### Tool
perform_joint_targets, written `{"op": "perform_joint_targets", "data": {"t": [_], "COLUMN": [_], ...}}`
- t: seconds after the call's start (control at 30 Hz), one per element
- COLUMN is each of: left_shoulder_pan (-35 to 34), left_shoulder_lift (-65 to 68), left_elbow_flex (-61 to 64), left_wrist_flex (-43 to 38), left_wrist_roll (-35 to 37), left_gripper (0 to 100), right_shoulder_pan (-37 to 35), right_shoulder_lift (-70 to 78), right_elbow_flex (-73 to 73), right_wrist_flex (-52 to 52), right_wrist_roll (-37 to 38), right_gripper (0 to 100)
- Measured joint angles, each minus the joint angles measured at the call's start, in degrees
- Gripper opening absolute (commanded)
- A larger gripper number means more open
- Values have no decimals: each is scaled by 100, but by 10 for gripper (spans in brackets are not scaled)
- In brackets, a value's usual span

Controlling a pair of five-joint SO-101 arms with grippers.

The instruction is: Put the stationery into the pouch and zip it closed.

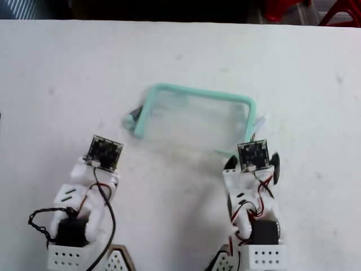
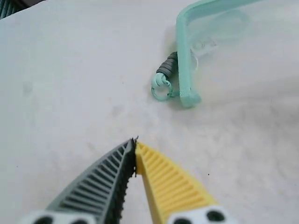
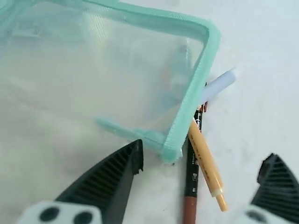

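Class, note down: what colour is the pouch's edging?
Mint green edging, clearest in the right wrist view.

High view: fixed above the white table (image 1: 56, 68), looking almost straight down, arms (image 1: 84, 197) at the lower edge, far enough off to take in the whole mesh pouch (image 1: 194, 121). Left wrist view: mounted just behind the left gripper (image 2: 135, 142), facing forward and down along its fingers, low over the tabletop, near the pouch corner with the zipper pull (image 2: 164, 79). Right wrist view: mounted behind the right gripper (image 3: 204, 154), tilted down, very close to the pouch's other near corner and the pens (image 3: 190, 186) beside it. Shared by high and left wrist views: the pull corner; by high and right wrist views: the pen corner
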Motion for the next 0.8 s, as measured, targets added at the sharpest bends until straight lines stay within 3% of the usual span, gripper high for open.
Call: {"op": "perform_joint_targets", "data": {"t": [0.13, 0.5, 0.67, 0.8], "left_shoulder_pan": [0, 0, 0, 114], "left_shoulder_lift": [0, 0, 9, 9], "left_elbow_flex": [18, 97, -448, -1081], "left_wrist_flex": [0, 0, 0, -62], "left_wrist_roll": [0, -167, -185, -185], "left_gripper": [24, 26, 138, 128], "right_shoulder_pan": [9, 9, 9, 9], "right_shoulder_lift": [0, 0, 0, 0], "right_elbow_flex": [44, 44, 44, 44], "right_wrist_flex": [0, 0, 0, 0], "right_wrist_roll": [352, 404, 404, 404], "right_gripper": [376, 376, 376, 376]}}
